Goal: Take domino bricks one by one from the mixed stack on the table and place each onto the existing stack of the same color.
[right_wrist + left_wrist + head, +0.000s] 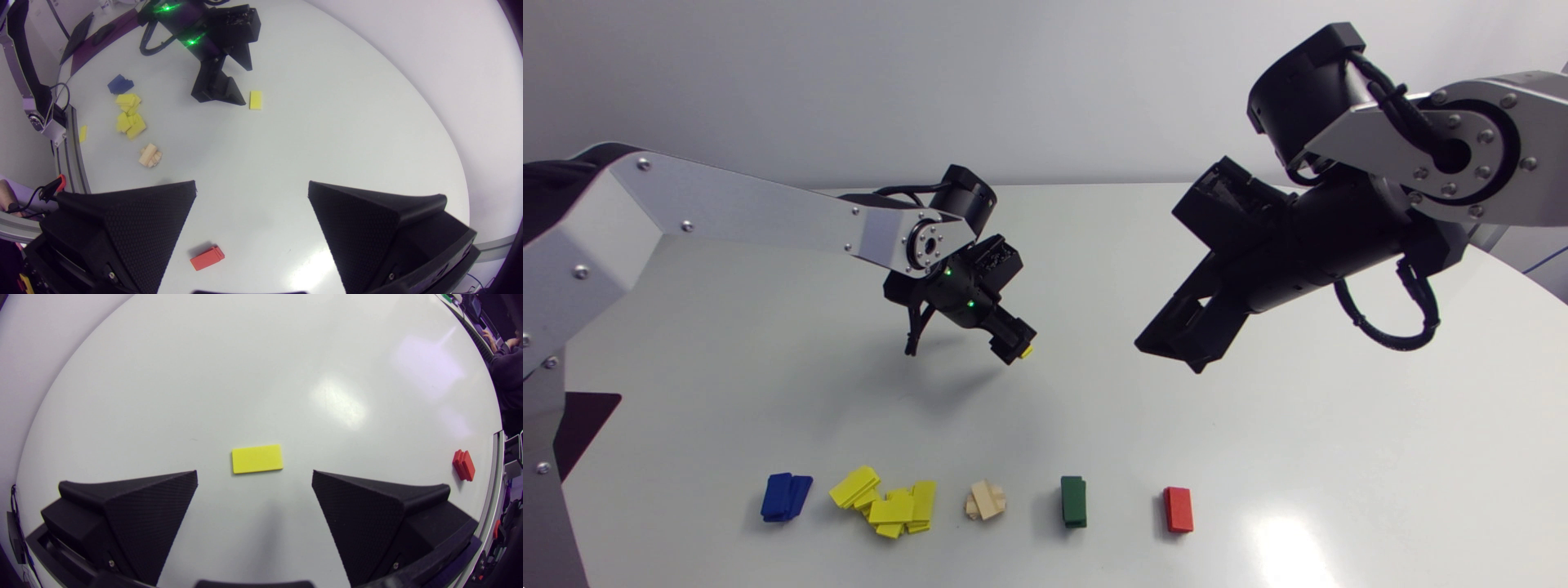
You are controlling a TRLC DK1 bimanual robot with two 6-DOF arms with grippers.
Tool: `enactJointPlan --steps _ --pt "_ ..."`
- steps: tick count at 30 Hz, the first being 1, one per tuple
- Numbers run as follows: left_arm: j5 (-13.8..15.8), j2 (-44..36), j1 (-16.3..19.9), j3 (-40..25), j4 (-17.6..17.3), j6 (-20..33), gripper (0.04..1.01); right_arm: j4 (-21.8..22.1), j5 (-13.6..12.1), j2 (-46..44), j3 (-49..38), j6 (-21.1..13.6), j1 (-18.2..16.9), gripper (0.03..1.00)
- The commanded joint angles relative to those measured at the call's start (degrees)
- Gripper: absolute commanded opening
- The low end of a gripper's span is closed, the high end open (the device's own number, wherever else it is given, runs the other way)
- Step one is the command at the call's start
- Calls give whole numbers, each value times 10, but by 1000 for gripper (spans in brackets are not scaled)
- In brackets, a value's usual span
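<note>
A single yellow brick (257, 458) lies flat on the table, just ahead of my left gripper (254, 477) and centred on the gap between its fingers. The fingers stand wide apart and touch nothing. From the head view this gripper (1013, 347) hangs low over mid-table, with only a corner of the yellow brick (1027, 351) showing. The scattered yellow pile (888, 502) lies near the front edge. My right gripper (1176, 343) is raised above the table's right half, open and empty (252, 182).
Along the front edge sit a blue stack (786, 496), a wooden stack (986, 500), a green stack (1073, 501) and a red stack (1178, 509). The red stack (207, 258) lies under my right gripper.
</note>
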Motion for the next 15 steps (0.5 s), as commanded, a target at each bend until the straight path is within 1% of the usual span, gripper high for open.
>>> enactJointPlan --steps 1,3,6,9,15 --pt "-8 26 -1 31 -5 -19 989 4 -1 -1 -19 -8 -5 964" --pt "-13 37 -1 45 -18 -20 989 7 -2 1 -19 -9 -7 964" --pt "-17 50 -1 73 -48 -21 989 10 -2 5 -20 -9 -7 964" --pt "-17 61 -1 94 -72 -23 989 14 -3 9 -22 -9 -8 964" --pt "-17 79 -11 122 -98 -32 985 17 -3 11 -22 -8 -8 964"
